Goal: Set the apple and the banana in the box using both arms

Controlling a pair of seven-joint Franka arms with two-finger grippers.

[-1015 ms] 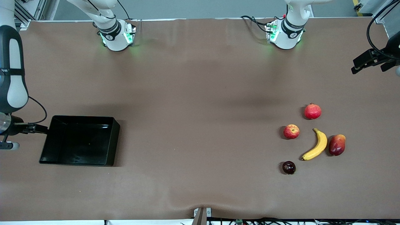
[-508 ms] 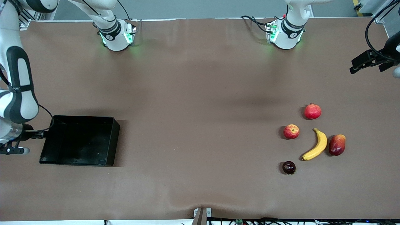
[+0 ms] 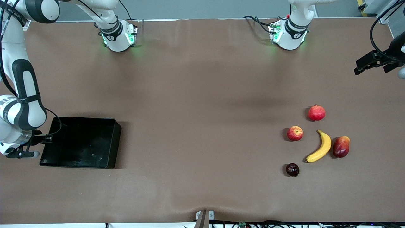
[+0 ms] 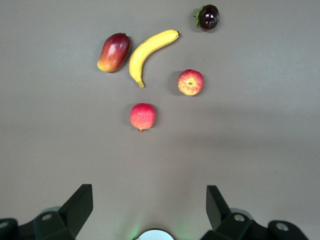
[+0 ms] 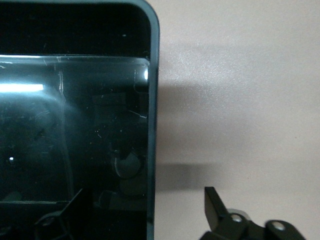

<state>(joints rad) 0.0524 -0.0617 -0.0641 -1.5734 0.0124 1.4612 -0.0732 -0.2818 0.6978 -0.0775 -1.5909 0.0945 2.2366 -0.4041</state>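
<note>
R gripper [image 5: 144,192]: fingers apart, one inside and one outside the end wall of the shallow glossy black plastic box [image 5: 150,100], wall between them with neither pad clearly touching it. I judged that a straddle, not a grip. In the front view the R gripper [image 3: 31,139] sat low at the box [image 3: 117,142] wall toward the right arm's end of the table; box empty, no fruit in it. L gripper [image 4: 147,192]: fingers spread wide, nothing between them, hanging high over the table edge at the left arm's end, seen as L gripper [image 3: 373,61] from the front. From those fingers outward the wrist cam looked down on the fruit group: first a plain red pomegranate w/ crown tip [image 4: 142,116], then the small red-and-yellow streaked apple [image 4: 190,82], then the long curved yellow banana [image 4: 148,52]. On the table the apple [image 3: 295,133] lay apart from, nearer the front cam than, the pomegranate [image 3: 316,113]; the banana [image 3: 320,146] lay just beside a red-yellow mango [image 3: 341,146], one tip pointing toward a dark maroon round fruit [image 3: 292,169]. Key relation: all fruit lay at the left arm's end, well apart from the box, so the L arm was the nearer one for picking. The banana's long axis ran diagonal to the L finger line, so I reckoned a wrist turn would be needed to close across it; the apple needed none.
</note>
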